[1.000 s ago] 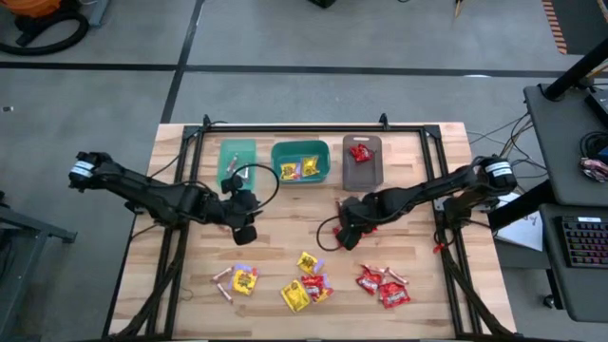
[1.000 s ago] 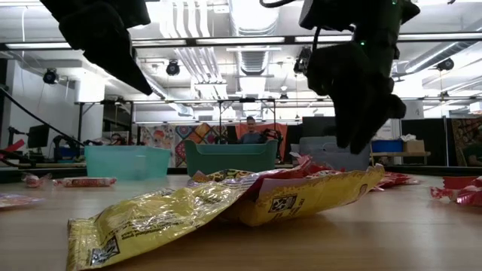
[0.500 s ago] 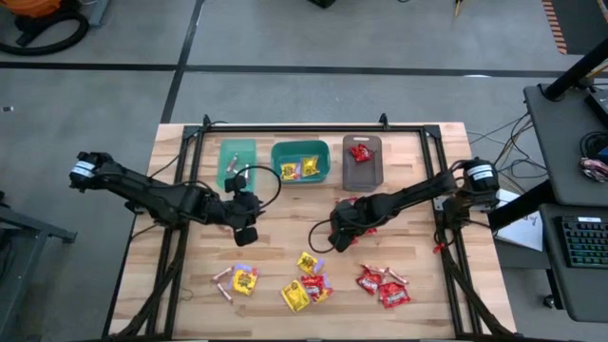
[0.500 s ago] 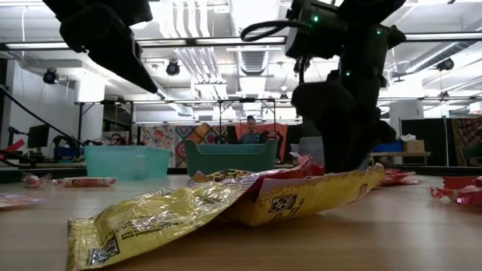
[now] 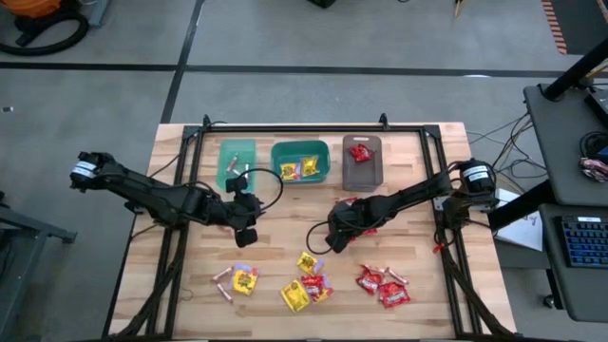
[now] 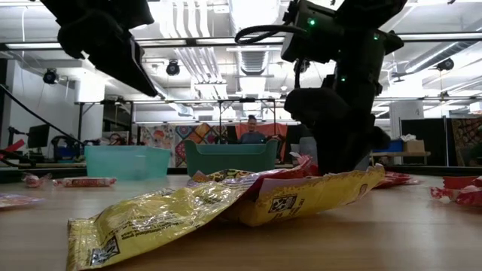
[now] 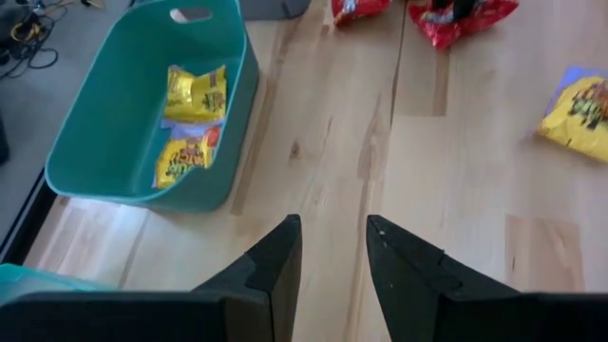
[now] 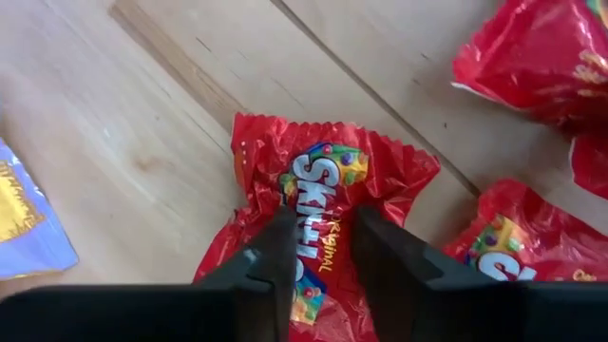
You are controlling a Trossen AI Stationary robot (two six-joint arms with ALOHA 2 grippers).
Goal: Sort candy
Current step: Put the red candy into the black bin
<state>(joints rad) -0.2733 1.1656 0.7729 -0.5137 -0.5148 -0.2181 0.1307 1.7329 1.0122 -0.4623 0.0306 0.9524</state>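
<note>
A red candy packet lies on the wooden table, and my right gripper is shut on it near the table's middle. Two more red packets lie just beyond it. My left gripper hangs open over bare wood left of the middle, with nothing between its fingers. Loose yellow packets, red packets and thin sticks lie flat along the near part of the table. My right gripper pinches the red packet's middle between its two fingers, so that the wrapper bunches up there. The fingers come steeply from above. The packet's far end lies spread on the table.
Three bins stand in a row at the far edge: a light teal one with sticks, a teal one with yellow packets, and a grey-brown one with a red packet. A yellow packet lies close before the low camera.
My right gripper has sunk to the table and shifted a little toward the left and near edges, coming down among the red packets.
</note>
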